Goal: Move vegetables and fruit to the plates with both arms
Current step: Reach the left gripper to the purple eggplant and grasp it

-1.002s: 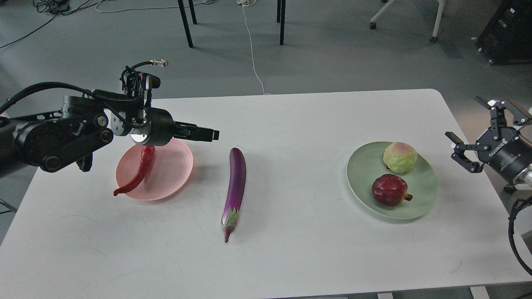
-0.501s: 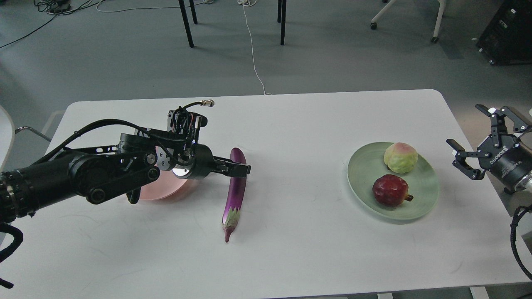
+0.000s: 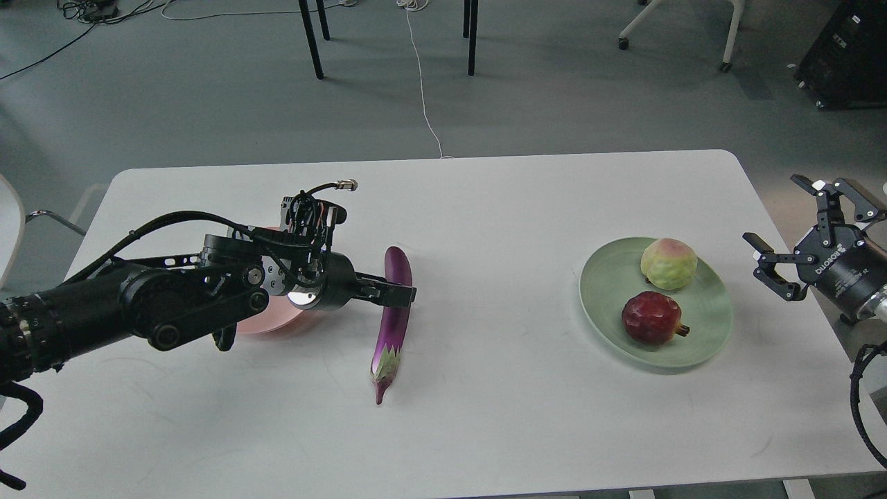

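The purple eggplant (image 3: pixel 392 326) lies lengthwise on the white table (image 3: pixel 499 208), calyx toward me. My left gripper (image 3: pixel 400 294) reaches in from the left, its fingers apart at the eggplant's upper part. The arm covers most of the pink plate (image 3: pixel 267 324). The red chili is hidden behind the arm. The mint green plate (image 3: pixel 601 291) at the right holds the pale green fruit (image 3: pixel 668 263) and the dark red pomegranate (image 3: pixel 650 317). My right gripper (image 3: pixel 771 208) is open and empty, just right of the green plate near the table's right edge.
Chair and table legs (image 3: pixel 312 41), a white cable (image 3: pixel 423 90) and a black case (image 3: pixel 849 55) are on the floor beyond the table. A white chair (image 3: pixel 7 229) stands at the left edge.
My left arm has swung right and down from above the pink plate to the eggplant, and now hides the chili that lay on the plate. The right arm has barely moved.
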Available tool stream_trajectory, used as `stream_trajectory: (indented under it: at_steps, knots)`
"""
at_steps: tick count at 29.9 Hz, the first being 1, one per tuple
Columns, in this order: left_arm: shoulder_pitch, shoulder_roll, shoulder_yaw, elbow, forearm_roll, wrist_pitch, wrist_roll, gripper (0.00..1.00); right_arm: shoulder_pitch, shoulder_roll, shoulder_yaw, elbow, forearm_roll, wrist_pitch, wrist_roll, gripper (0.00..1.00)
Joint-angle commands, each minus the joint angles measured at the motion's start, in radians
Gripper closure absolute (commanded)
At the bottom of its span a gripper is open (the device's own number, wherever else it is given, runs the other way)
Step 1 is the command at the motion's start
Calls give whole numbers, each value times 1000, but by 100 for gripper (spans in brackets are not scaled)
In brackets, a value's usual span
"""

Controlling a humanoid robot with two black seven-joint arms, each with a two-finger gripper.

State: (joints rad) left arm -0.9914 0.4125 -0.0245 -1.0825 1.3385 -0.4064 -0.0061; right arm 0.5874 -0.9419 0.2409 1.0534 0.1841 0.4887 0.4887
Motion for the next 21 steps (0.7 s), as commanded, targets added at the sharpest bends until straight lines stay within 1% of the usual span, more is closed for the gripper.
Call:
stream_trajectory:
  at_steps: [1, 7, 10, 16, 17, 18, 20, 21]
  knots:
    - [7, -8, 0, 4, 1, 0, 0, 2, 0, 0, 0, -3, 0, 0, 0, 1]
    - [26, -9, 0, 6, 2, 1, 1, 2, 0, -2, 0, -1, -2, 0, 0, 1]
    - [34, -11, 0, 6, 2, 3, 18, 3, 0, -3, 1, -1, -2, 0, 0, 1]
    - [37, -11, 0, 6, 2, -5, 9, 8, 0, -3, 1, -4, -3, 0, 0, 1]
    - [37, -11, 0, 6, 1, -8, 8, 16, 0, -3, 1, -4, -3, 0, 0, 1]
    - [37, -11, 0, 6, 1, -8, 8, 21, -1, -5, 1, -3, -3, 0, 0, 1]
    - [39, -11, 0, 6, 1, -9, 8, 28, 0, -3, 1, -3, -3, 0, 0, 1]
    - [37, -11, 0, 6, 1, -11, 8, 36, -1, -3, 1, -4, -3, 0, 0, 1]
